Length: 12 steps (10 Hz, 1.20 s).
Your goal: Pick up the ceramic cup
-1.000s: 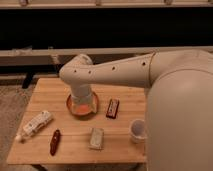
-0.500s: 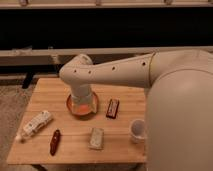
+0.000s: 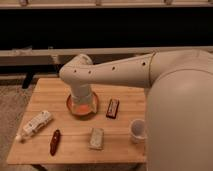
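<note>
The ceramic cup (image 3: pixel 138 130) is small, white and round. It stands upright near the right front of the wooden table (image 3: pixel 50 92), close against my arm's large white body. My gripper (image 3: pixel 82 103) is at the end of the white arm, lowered over the orange bowl (image 3: pixel 70 106) in the middle of the table, well left of the cup. The arm's last link covers most of the gripper.
A dark rectangular bar (image 3: pixel 113 108) lies between the bowl and the cup. A pale packet (image 3: pixel 96 138) lies at the front middle, a red-brown item (image 3: pixel 54 142) at the front left and a white bottle (image 3: pixel 35 124) on its side at the left edge.
</note>
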Available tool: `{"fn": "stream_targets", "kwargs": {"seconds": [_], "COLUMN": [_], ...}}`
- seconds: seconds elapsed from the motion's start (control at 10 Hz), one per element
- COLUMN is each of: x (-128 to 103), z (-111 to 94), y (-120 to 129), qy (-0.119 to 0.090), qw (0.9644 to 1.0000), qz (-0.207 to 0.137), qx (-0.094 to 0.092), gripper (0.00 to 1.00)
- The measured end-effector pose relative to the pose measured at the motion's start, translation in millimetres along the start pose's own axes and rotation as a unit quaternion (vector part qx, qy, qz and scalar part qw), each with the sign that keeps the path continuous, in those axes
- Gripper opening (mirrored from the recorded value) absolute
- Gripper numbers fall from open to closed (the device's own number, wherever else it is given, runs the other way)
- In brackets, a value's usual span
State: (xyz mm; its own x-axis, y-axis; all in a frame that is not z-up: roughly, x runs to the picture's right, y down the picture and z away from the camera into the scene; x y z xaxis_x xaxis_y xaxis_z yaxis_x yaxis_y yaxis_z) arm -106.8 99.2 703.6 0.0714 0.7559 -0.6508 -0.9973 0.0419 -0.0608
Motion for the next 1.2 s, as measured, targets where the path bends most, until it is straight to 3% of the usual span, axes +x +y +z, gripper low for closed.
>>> {"fn": "stream_targets", "kwargs": {"seconds": [0.4, 0.8, 1.1, 1.2], "x": [0.0, 7.2, 6.1, 9.9], "z": [0.1, 2.6, 3.0, 3.3], "y": [-0.1, -28.5, -31.3, -45.8], "qy": [0.000, -0.004, -0.006, -0.005], "qw": [1.0000, 0.9999, 0.9997, 0.9996], "qz": [0.000, 0.016, 0.022, 0.028], "qx": [0.000, -0.003, -0.008, -0.007], "gripper": [0.65, 0.65, 0.65, 0.65]}}
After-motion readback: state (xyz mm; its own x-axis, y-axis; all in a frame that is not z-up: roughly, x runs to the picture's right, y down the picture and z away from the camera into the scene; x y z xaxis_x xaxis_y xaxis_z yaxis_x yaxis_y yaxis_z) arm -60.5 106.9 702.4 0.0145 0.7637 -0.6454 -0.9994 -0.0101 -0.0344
